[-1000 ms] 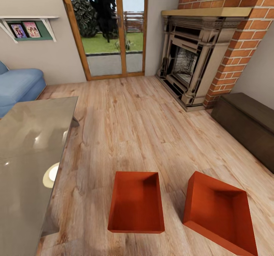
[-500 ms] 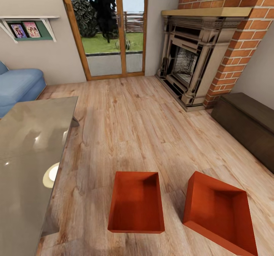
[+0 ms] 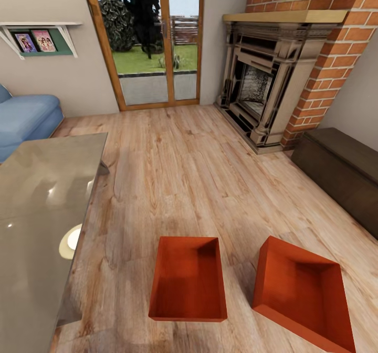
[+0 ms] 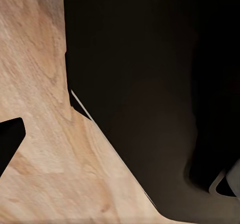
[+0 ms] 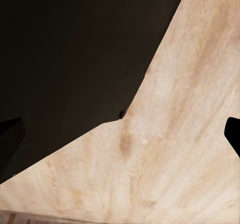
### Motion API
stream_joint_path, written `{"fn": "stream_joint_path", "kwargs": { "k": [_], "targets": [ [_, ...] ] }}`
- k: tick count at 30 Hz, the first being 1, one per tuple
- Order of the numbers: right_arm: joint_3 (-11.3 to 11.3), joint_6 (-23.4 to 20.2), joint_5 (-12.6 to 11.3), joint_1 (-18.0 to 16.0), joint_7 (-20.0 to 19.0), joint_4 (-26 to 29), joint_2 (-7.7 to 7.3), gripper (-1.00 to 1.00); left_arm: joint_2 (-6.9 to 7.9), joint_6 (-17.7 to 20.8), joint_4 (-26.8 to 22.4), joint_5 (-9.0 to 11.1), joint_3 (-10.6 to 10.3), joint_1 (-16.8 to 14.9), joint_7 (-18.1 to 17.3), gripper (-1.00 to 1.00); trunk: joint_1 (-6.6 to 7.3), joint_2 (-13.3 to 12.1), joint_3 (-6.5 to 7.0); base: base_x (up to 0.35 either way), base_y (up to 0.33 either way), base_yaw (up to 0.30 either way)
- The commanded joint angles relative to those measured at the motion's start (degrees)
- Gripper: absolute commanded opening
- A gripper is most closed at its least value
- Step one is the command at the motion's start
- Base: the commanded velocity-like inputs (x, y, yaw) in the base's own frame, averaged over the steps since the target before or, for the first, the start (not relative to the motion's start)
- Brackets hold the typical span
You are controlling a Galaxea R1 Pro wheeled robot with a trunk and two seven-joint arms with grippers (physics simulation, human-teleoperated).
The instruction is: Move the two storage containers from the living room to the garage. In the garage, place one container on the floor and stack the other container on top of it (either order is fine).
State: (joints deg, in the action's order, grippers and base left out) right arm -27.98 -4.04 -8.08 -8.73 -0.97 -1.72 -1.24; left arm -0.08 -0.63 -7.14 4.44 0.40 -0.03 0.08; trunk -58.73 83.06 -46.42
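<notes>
Living room with wood-plank floor (image 3: 184, 174): nothing has shifted over the last second, so no pickup has begun. Two storage containers (image 3: 188, 278) (image 3: 304, 295) sit side by side, well in front of the fireplace (image 3: 262, 91). Both wrist views show plank floor and dark shapes; claw states cannot be told.

Light wood-plank floor (image 4: 45, 149) fills the side from seven to eleven o'clock, grain sweeping in pale tan swirls. A big dark mass (image 4: 150, 84) covers twelve through five, its edge cutting diagonally down toward six. At nine o'clock a black wedge (image 4: 7, 141) pokes in. Near four o'clock, a pale grey curved bit (image 4: 227, 181), too small to identify.
</notes>
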Motion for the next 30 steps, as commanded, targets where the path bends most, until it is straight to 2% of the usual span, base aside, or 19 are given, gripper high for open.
{"fn": "stream_joint_path", "kwargs": {
  "k": [1,10,30],
  "targets": [
    [-0.44,0.12,-0.61,-0.05,-0.10,-0.04,0.04,1.00,-0.01,-0.07,0.00,0.46,0.02,-0.02,0.01,1.00,0.00,0.02,-0.03,0.000,0.000,0.000],
    [-0.50,-0.30,-0.75,-0.06,-0.19,0.13,0.11,1.00,-0.01,-0.06,0.02,0.48,0.10,-0.01,0.01,1.00,0.00,0.02,-0.22,0.000,0.000,0.000],
    [-0.41,-0.36,-0.89,-0.06,-0.61,0.14,0.10,1.00,-0.01,-0.06,0.02,0.48,0.15,0.01,0.01,1.00,0.00,0.02,-2.05,0.000,0.000,0.000]
  ]
}}
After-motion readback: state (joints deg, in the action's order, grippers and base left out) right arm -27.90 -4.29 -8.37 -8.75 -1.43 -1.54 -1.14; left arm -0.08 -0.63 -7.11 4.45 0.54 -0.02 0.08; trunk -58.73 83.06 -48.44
